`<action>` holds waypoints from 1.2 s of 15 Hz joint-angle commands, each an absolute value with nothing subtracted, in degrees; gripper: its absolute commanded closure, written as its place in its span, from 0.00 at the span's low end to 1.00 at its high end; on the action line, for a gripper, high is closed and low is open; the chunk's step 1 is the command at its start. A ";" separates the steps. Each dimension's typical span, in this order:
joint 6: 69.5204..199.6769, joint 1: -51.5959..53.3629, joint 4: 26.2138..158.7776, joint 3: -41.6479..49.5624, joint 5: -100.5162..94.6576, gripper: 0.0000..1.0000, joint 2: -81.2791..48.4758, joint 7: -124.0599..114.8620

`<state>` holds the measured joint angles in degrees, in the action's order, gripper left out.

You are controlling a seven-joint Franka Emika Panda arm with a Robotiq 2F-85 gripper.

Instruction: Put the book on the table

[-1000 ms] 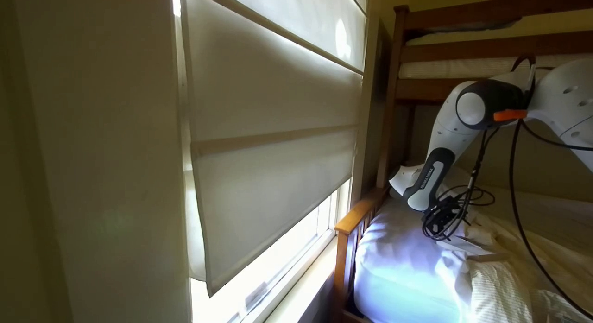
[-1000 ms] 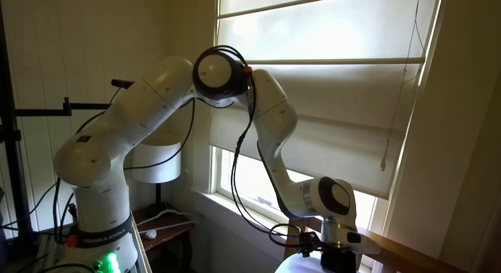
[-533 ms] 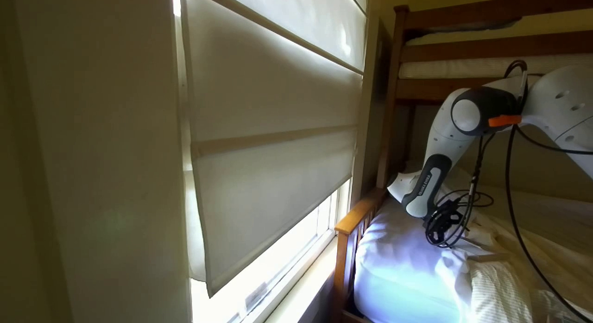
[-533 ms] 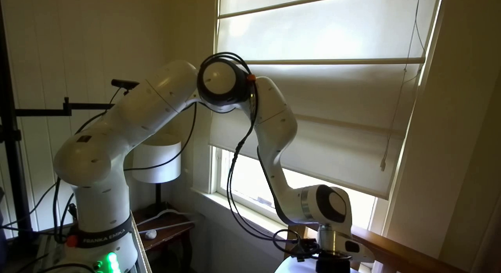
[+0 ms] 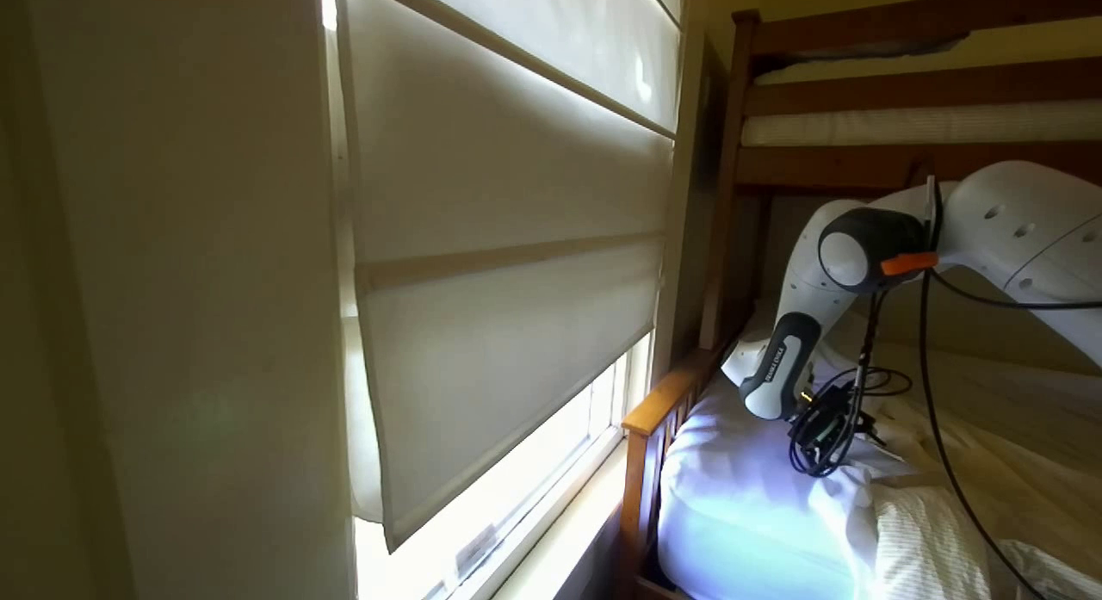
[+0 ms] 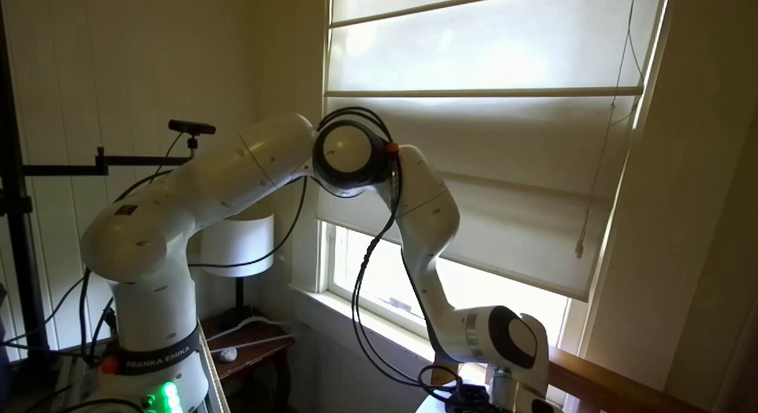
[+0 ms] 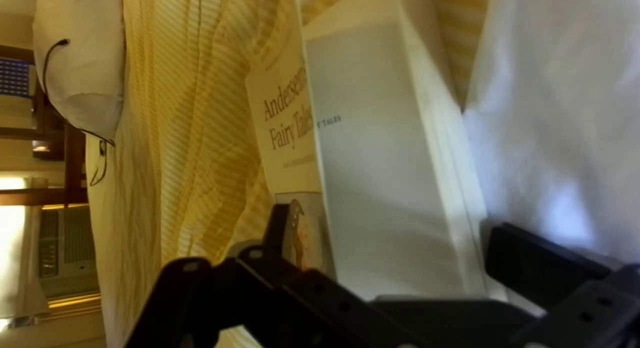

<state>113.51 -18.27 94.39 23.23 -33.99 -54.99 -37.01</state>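
Black two-finger gripper [image 7: 390, 226] spread wide, straddling cream rectangular paper book [image 7: 375, 163]; book's kinda splayed, so squeeze could buckle it, lose grip.

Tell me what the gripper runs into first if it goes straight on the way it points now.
Most likely the book, which shows straight ahead between the open jaws of the gripper in the wrist view. One finger might meet the white bedding beside it first; depth is unclear.
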 commanded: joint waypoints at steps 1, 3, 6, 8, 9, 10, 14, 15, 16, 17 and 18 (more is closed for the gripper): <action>110.06 -17.41 92.70 26.12 -30.93 0.28 -54.80 -36.63; 109.35 -16.83 92.57 27.19 -30.60 0.43 -54.60 -37.06; 108.55 -16.51 92.04 27.82 -30.79 0.63 -55.18 -36.90; 109.59 -16.35 92.38 28.06 -31.60 0.77 -55.14 -36.75; 110.53 -16.19 92.52 28.32 -32.29 0.84 -55.34 -36.92; 110.47 -16.16 92.48 28.35 -32.25 0.90 -55.35 -36.91; 112.15 -14.31 97.72 28.22 -32.23 1.00 -50.16 -37.66; 112.63 -13.63 99.57 28.22 -32.29 0.98 -48.34 -37.71; 114.19 -12.59 102.88 28.30 -32.86 0.99 -45.31 -37.75; 116.31 -11.67 106.27 28.46 -33.84 1.00 -42.20 -37.34; 118.31 -11.12 108.37 28.56 -34.89 1.00 -39.70 -36.50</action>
<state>112.66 -14.04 97.27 28.02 -32.33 -50.28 -37.06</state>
